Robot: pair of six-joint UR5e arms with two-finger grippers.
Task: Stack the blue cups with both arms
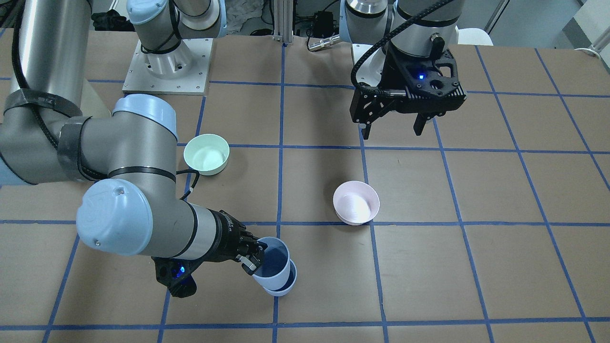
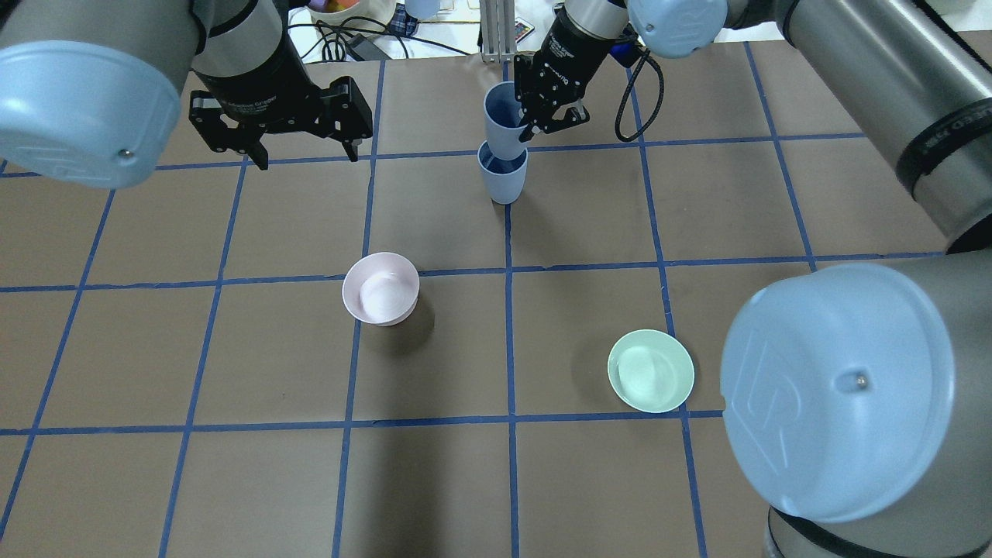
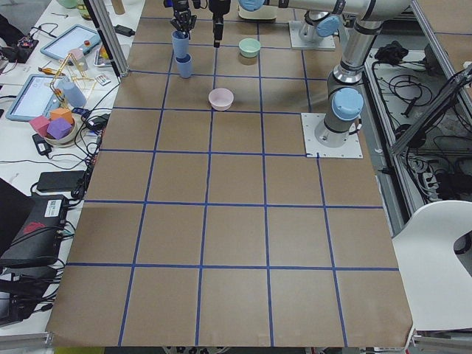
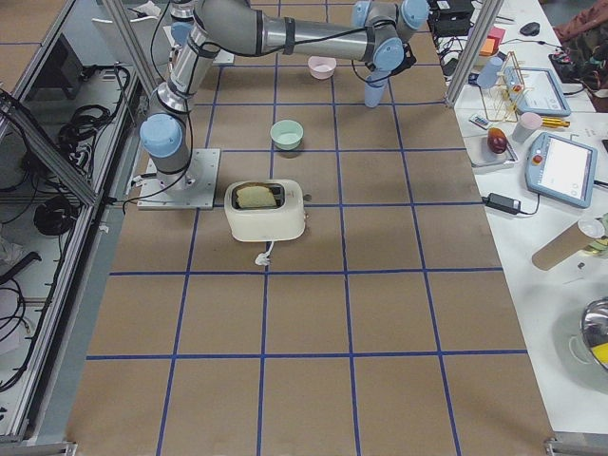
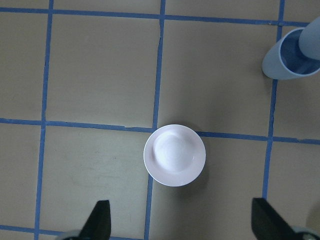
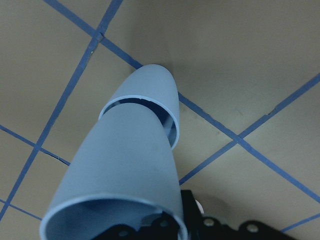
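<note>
My right gripper (image 2: 531, 128) is shut on the rim of the upper blue cup (image 2: 502, 116), which is tilted with its base inside the lower blue cup (image 2: 504, 177) standing on the table. In the front view the gripper (image 1: 252, 264) holds that upper cup (image 1: 272, 262) in the lower cup (image 1: 286, 287). The right wrist view shows the held cup (image 6: 125, 170) entering the lower cup (image 6: 162, 90). My left gripper (image 2: 302, 155) is open and empty, hovering above the table away from the cups; it also shows in the front view (image 1: 393, 127).
A pale pink bowl (image 2: 380, 288) stands mid-table, below the left gripper in the left wrist view (image 5: 174, 155). A mint-green bowl (image 2: 650, 370) stands nearer the right arm's base. A white toaster (image 4: 266, 209) stands toward the table's right end. Clutter lines the far edge.
</note>
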